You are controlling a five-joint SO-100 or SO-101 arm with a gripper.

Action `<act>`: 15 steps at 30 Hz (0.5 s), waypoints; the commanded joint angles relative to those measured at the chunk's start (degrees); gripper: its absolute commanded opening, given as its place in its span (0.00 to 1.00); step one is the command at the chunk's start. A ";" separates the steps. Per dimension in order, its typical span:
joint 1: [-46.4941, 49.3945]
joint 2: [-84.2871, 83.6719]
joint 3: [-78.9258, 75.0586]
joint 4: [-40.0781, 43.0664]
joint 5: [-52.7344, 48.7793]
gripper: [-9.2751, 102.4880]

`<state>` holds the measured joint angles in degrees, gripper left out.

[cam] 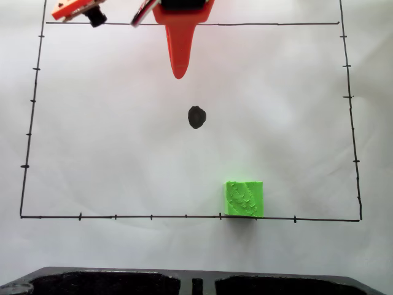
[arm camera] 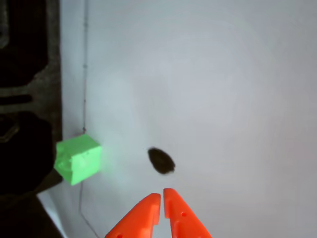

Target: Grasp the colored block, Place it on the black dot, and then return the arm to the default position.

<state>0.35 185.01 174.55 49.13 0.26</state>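
Observation:
The colored block (cam: 244, 198) is a neon-green cube resting on the white paper against the lower border line, right of centre in the fixed view; in the wrist view the block (arm camera: 78, 159) sits at the left. The black dot (cam: 196, 117) lies bare near the paper's middle, and the dot (arm camera: 161, 161) shows just beyond the fingertips in the wrist view. The orange arm (cam: 182, 24) enters from the top edge. Its gripper (cam: 178, 75) hangs above the dot, well away from the block. In the wrist view the gripper (arm camera: 162, 194) is shut with nothing in it.
A thin black border with tick marks (cam: 184, 216) frames the paper. A dark tray or base (cam: 184, 283) runs along the bottom edge in the fixed view; the same dark object (arm camera: 25, 124) fills the left side of the wrist view.

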 commanded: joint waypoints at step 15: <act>-4.13 -39.81 -32.61 -5.10 7.12 0.08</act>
<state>-3.34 150.03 148.71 44.56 5.54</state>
